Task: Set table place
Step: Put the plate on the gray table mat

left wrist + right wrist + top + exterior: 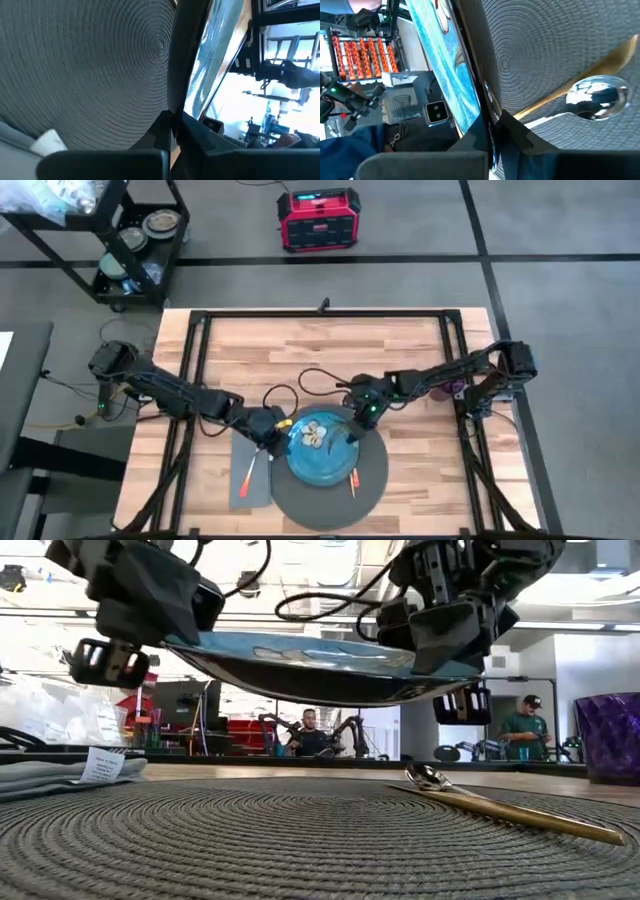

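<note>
I have both grippers, left [268,430] and right [362,416], clenched on the plate [320,448] rim at 9 and 2 o'clock; I should lower it level, centred over the mat [372,480].

The big wood table [400,360] has a black frame on top. The place [370,480], a round dark grey mat, lies flat near its front edge.

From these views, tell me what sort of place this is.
Probably a robotics lab or workshop: a red power unit on the floor, a black cart of supplies, orange-filled racks, and other robot arms beyond the table.
</note>
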Tool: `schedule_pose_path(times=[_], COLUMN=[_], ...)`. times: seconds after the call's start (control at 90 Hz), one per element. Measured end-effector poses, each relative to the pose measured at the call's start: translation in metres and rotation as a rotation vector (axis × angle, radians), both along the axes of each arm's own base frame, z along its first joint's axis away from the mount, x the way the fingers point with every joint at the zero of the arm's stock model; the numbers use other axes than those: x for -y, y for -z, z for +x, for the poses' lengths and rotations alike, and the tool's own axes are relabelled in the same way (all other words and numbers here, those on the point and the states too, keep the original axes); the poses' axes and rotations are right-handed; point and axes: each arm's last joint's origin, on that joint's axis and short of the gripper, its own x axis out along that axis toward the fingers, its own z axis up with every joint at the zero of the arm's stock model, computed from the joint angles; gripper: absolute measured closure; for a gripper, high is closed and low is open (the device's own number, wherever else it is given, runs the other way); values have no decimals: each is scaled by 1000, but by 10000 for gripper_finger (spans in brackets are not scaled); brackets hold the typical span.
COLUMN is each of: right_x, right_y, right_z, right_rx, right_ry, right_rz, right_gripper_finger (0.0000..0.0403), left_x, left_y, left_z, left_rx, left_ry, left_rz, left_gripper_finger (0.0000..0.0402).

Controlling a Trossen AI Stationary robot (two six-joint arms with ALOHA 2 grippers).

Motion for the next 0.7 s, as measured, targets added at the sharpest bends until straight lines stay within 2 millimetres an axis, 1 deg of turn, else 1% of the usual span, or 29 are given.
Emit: schedule_pose_path(times=[0.167, 0.289, 0.411, 0.544, 0.7], right_x=[-8, -17, -26, -27, -25], right_y=[-1, 5, 17, 30, 37], right_z=[3, 7, 15, 19, 19], right_rx=[26, 33, 38, 15, -10], right_ry=[-2, -8, -14, -6, -11], right_rz=[11, 16, 43, 50, 47], right_gripper_finger=[403, 403, 403, 403, 403], left_x=[13, 20, 25, 28, 33], left_y=[0, 2, 4, 15, 32], left_z=[-6, -10, -14, -13, -6], left_rx=[-21, -51, -80, -130, -174], left_ry=[1, 0, 26, 46, 88], left_rz=[-24, -31, -40, -34, -43], left_gripper_finger=[401, 401, 401, 401, 401])
